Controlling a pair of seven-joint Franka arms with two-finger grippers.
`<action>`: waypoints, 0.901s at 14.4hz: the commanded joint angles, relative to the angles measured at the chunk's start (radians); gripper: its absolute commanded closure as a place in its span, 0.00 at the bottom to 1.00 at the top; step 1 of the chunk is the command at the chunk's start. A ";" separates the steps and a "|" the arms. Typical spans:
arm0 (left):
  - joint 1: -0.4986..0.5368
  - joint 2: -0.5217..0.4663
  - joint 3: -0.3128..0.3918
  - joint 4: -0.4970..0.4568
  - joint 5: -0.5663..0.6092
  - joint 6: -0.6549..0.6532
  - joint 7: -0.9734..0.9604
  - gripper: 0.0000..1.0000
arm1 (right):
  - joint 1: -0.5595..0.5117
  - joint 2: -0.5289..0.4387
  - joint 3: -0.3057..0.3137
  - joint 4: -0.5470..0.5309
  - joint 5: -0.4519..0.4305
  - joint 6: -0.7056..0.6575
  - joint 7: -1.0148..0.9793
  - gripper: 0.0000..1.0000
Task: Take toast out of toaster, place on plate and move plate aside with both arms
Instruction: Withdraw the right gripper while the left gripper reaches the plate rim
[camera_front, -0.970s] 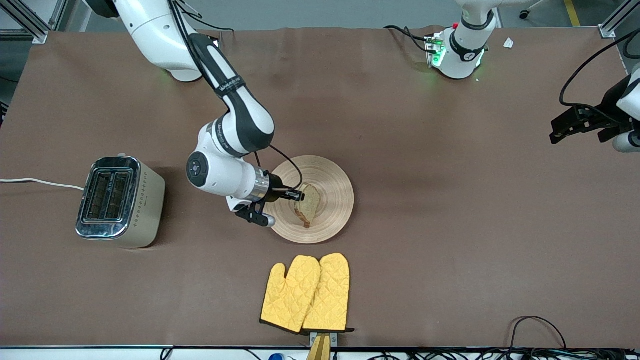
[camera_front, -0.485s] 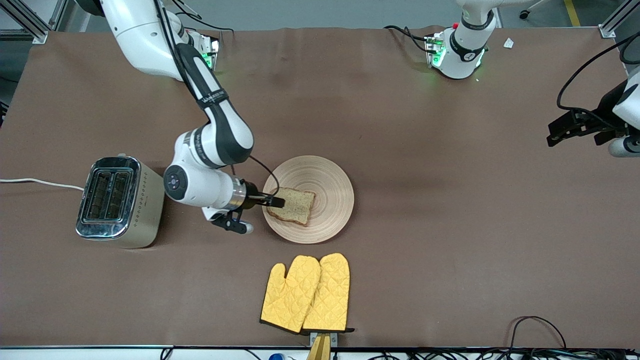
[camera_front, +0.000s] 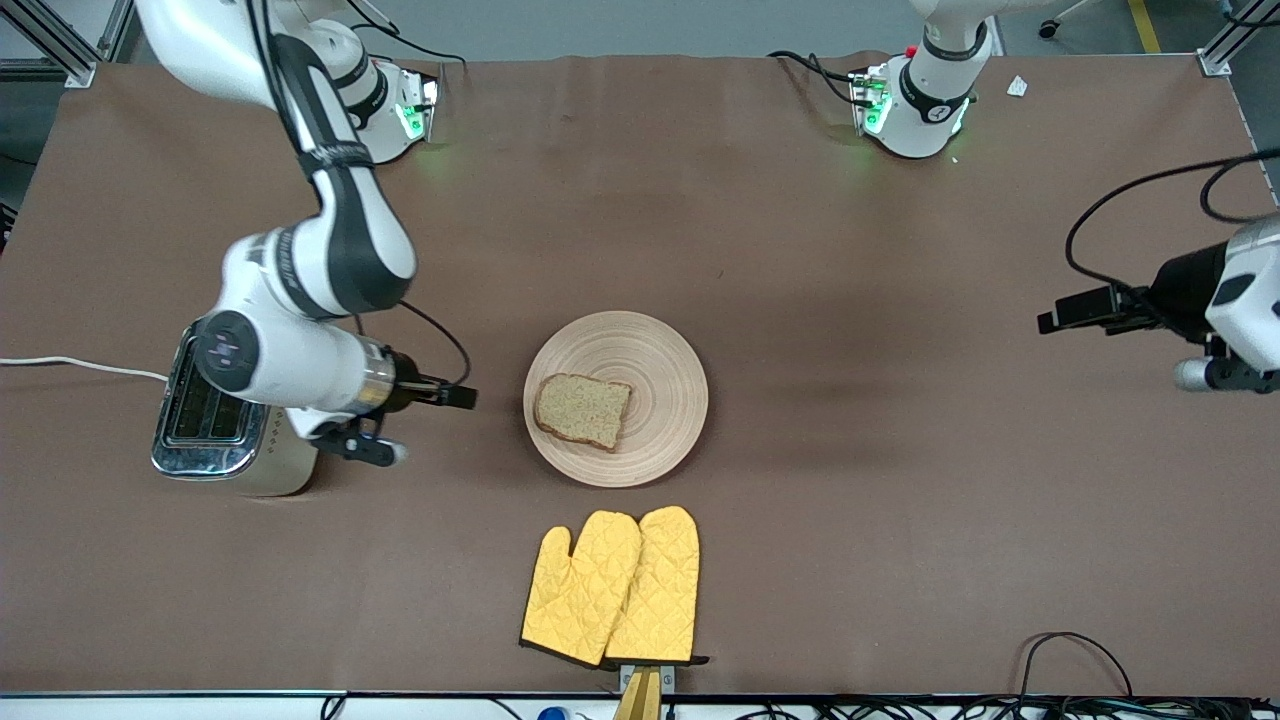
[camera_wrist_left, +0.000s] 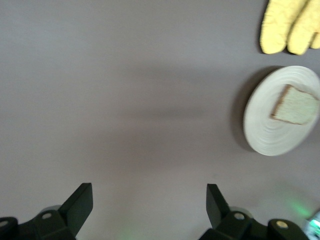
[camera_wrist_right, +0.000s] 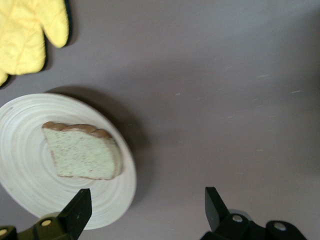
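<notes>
The toast (camera_front: 582, 410) lies flat on the round wooden plate (camera_front: 665, 355) in the middle of the table, on the half toward the right arm's end. My right gripper (camera_front: 465, 397) hangs open and empty over the cloth between the toaster and the plate. In the right wrist view the toast (camera_wrist_right: 82, 152) and plate (camera_wrist_right: 25, 125) lie just off one fingertip of the right gripper (camera_wrist_right: 147, 205). My left gripper (camera_front: 1050, 322) is open over the table at the left arm's end, well away from the plate. The left wrist view shows the left gripper (camera_wrist_left: 149, 202) over bare cloth, with the plate (camera_wrist_left: 265, 132) and toast (camera_wrist_left: 295, 105) farther off.
A silver toaster (camera_front: 215, 445) stands at the right arm's end, partly covered by the right arm, its white cord (camera_front: 80, 364) running off the table edge. Yellow oven mitts (camera_front: 615, 585) lie nearer the front camera than the plate.
The right gripper opened and let go of the toast, which dropped from tilted to flat on the plate. It then drew back toward the toaster. The left gripper shifted slightly.
</notes>
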 joint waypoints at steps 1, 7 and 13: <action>-0.001 0.079 -0.004 0.016 -0.111 0.020 0.016 0.00 | 0.000 -0.102 -0.025 -0.041 -0.175 -0.025 -0.009 0.00; -0.040 0.315 -0.027 0.012 -0.406 0.141 0.255 0.03 | -0.175 -0.281 -0.035 -0.117 -0.234 -0.053 -0.283 0.00; -0.170 0.499 -0.096 0.012 -0.558 0.393 0.409 0.23 | -0.267 -0.456 -0.036 -0.180 -0.266 -0.100 -0.472 0.00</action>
